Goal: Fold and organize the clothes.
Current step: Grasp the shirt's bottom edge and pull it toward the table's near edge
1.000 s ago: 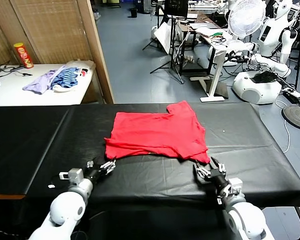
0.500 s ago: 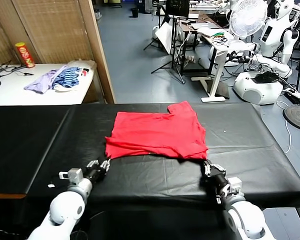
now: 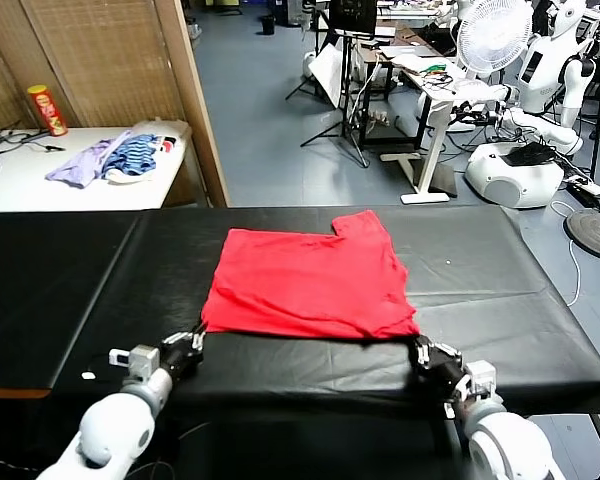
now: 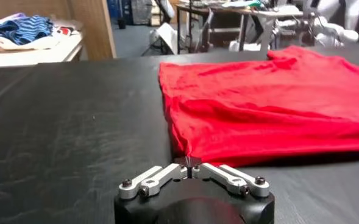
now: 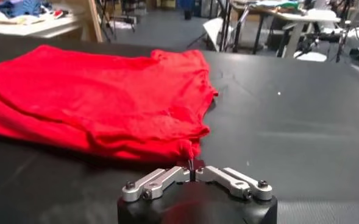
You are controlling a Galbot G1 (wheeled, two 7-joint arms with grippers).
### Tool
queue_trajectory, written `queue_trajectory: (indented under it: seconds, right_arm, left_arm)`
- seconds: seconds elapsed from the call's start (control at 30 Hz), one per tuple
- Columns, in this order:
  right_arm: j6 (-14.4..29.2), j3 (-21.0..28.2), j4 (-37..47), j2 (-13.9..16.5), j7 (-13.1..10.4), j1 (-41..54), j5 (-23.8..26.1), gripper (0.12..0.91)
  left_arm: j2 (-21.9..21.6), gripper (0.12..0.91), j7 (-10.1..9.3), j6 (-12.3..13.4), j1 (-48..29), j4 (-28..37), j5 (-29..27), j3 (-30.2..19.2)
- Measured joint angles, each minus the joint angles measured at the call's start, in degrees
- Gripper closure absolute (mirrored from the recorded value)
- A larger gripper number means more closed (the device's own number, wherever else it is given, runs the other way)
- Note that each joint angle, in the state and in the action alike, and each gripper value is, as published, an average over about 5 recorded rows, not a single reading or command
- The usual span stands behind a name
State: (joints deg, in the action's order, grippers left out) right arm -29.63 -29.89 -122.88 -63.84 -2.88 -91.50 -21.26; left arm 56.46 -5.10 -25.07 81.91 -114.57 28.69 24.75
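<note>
Both grippers, left [image 3: 194, 340] and right [image 3: 421, 349], pinch the shirt's [image 3: 305, 283] near corners; shirt stretches away across table [image 3: 500, 290]

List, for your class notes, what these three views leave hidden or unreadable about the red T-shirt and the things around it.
- Red T-shirt: its underside and lower layers are covered by its own folded fabric in every view; no printed graphic shows.
- Left hand and right hand: the shirt corners pinched in each shut hand are hidden by the fingertips.
- Striped garment on the side table: head view, too small to tell its type.
- Can: label too small to read.
</note>
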Motion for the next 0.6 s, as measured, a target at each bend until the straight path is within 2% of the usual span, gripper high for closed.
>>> queue_trajectory:
  seconds: [0.07, 0.13, 0.2, 0.27, 0.4, 0.43, 0.5, 0.6]
  right_arm:
    - [-0.3, -0.2, -0.7, -0.1, 0.0, -1.0, 0.1, 0.889]
    - [-0.8, -0.5, -1.5, -0.2, 0.2, -2.0, 0.1, 0.833]
    - [-1.3, -0.8, -2.3, -0.1, 0.4, -2.9, 0.1, 0.728]
    - [-2.0, -1.2, -3.3, 0.0, 0.4, -3.8, 0.1, 0.627]
    - [-3.4, -2.2, -5.9, 0.6, 0.4, -5.5, -0.5, 0.410]
    - [-3.6, -2.5, -6.7, 0.8, 0.4, -5.9, -1.1, 0.362]
    - [-4.0, -3.4, -8.4, 1.4, 0.4, -6.6, -2.8, 0.289]
    - [-4.0, -5.5, -10.4, 2.4, 0.1, -6.4, -6.7, 0.235]
  left_arm:
    - [-0.5, 0.904, -0.10, -0.1, 2.0, -1.8, 0.0, 0.6]
    - [-1.0, 0.904, -0.17, -0.2, 3.6, -3.4, 0.0, 1.2]
    - [-1.5, 0.900, -0.23, -0.4, 4.9, -4.6, 0.2, 1.9]
    - [-1.9, 0.863, -0.32, -0.8, 6.0, -5.6, 0.5, 2.5]
    - [-2.5, 0.677, -0.69, -1.9, 7.9, -7.5, 1.2, 3.9]
    - [-2.5, 0.610, -0.95, -2.3, 8.3, -8.0, 1.6, 4.2]
    - [-2.2, 0.509, -1.68, -3.3, 9.2, -9.0, 2.2, 5.0]
    - [-1.8, 0.348, -2.66, -5.1, 10.7, -10.6, 2.7, 6.4]
